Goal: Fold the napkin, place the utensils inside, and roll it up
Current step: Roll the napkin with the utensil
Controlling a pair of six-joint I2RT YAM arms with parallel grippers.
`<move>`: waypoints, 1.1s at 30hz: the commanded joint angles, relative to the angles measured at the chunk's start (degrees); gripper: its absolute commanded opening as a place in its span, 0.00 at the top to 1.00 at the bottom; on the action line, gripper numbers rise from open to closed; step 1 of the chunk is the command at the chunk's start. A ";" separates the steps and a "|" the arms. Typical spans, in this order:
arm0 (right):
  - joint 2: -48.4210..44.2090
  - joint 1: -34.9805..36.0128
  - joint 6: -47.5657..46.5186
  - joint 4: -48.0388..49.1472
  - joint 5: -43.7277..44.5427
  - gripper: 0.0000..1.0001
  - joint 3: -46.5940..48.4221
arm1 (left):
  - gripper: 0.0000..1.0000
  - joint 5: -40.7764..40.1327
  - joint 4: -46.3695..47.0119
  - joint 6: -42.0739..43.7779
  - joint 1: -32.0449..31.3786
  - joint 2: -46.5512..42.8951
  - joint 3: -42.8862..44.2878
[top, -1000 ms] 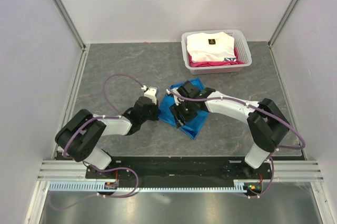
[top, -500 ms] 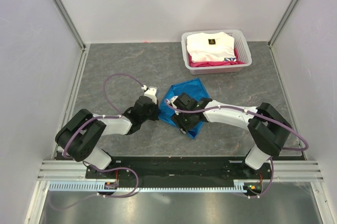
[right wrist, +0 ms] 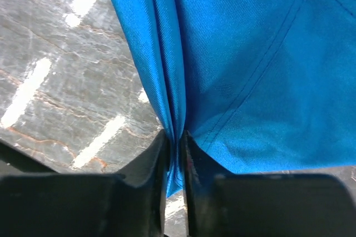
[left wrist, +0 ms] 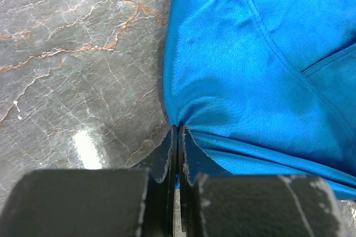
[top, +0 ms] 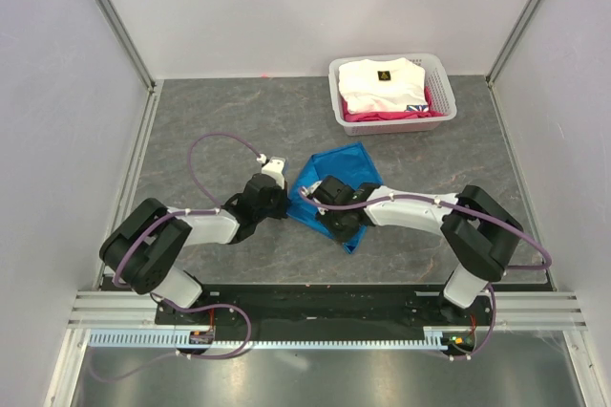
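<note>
You have the napkin [top: 346, 166] lying near the middle of the table [top: 210, 120], between the two arms and partly folded over itself, its far corner close to the basket [top: 336, 101] of white and pink clothes [top: 382, 82] at the far right. Your left gripper [left wrist: 178, 137] has its fingers pressed together on the cloth's left edge, and your right gripper [right wrist: 177, 142] is clamped on a gathered fold at the napkin's near side — both grips show plainly in the wrist views.
</note>
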 commanded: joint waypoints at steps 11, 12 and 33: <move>4.82 -5.28 -2.66 2.34 -29.62 0.94 0.29 | 0.98 -2.41 -11.52 -0.49 0.59 -3.35 0.55; 5.18 -6.77 -2.57 2.79 -30.61 0.94 0.12 | 0.98 -2.67 -11.79 -0.75 0.59 -3.26 0.99; -2.28 -14.34 -0.37 3.33 -30.54 0.51 -0.16 | 0.98 -0.83 -16.28 -3.04 1.11 -0.54 3.37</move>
